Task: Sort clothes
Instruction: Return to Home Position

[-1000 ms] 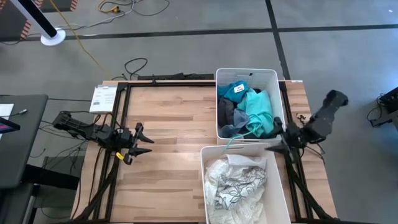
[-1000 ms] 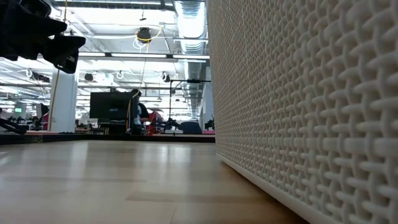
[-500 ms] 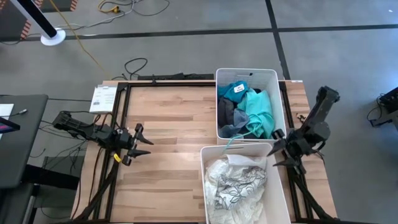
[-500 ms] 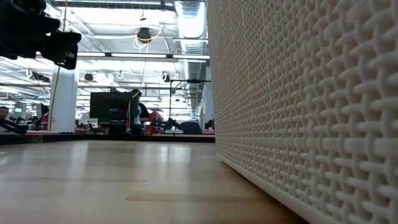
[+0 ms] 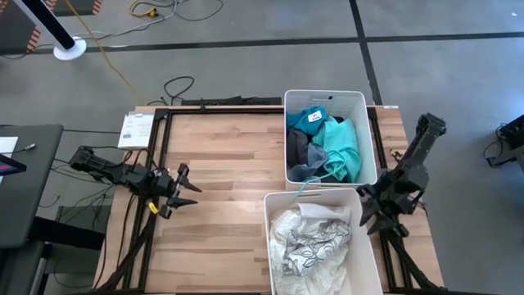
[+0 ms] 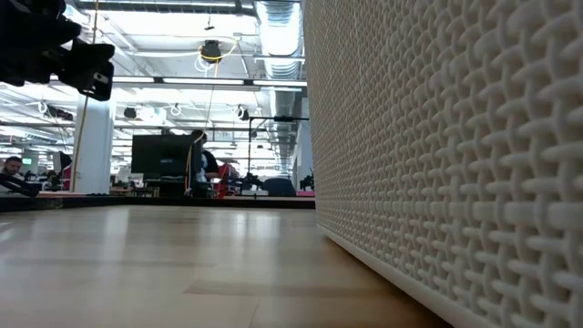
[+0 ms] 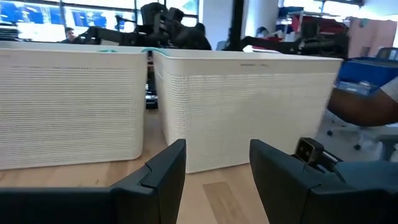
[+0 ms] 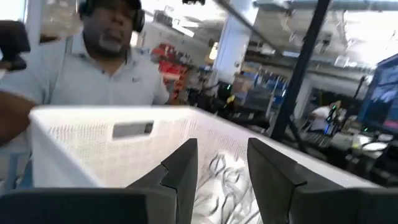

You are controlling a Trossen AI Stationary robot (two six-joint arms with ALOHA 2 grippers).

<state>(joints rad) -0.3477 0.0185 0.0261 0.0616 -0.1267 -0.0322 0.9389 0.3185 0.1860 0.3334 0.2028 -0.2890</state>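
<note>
Two white bins stand on the right of the wooden table. The far bin (image 5: 326,98) holds teal, dark grey and pale blue clothes (image 5: 327,146). In the near bin (image 5: 270,246) lies a white garment with dark leaf print (image 5: 311,239), also visible over the rim in the right wrist view (image 8: 224,177). My right gripper (image 5: 367,208) (image 8: 221,149) stands open just outside the near bin's right rim, pointing across it, with nothing between its fingers. My left gripper (image 5: 190,188) (image 7: 217,146) waits open at the table's left, pointing level at the bins.
A white sheet (image 5: 135,129) lies at the table's far left corner. Bare wood (image 5: 229,156) stretches between my left gripper and the bins. A person (image 8: 99,68) in a grey shirt shows beyond the near bin in the right wrist view.
My right gripper has swung from beside the far bin's right wall toward the table's near edge and down, turning about its wrist, and now stands at the near bin's right rim. The clothes lie as before.
</note>
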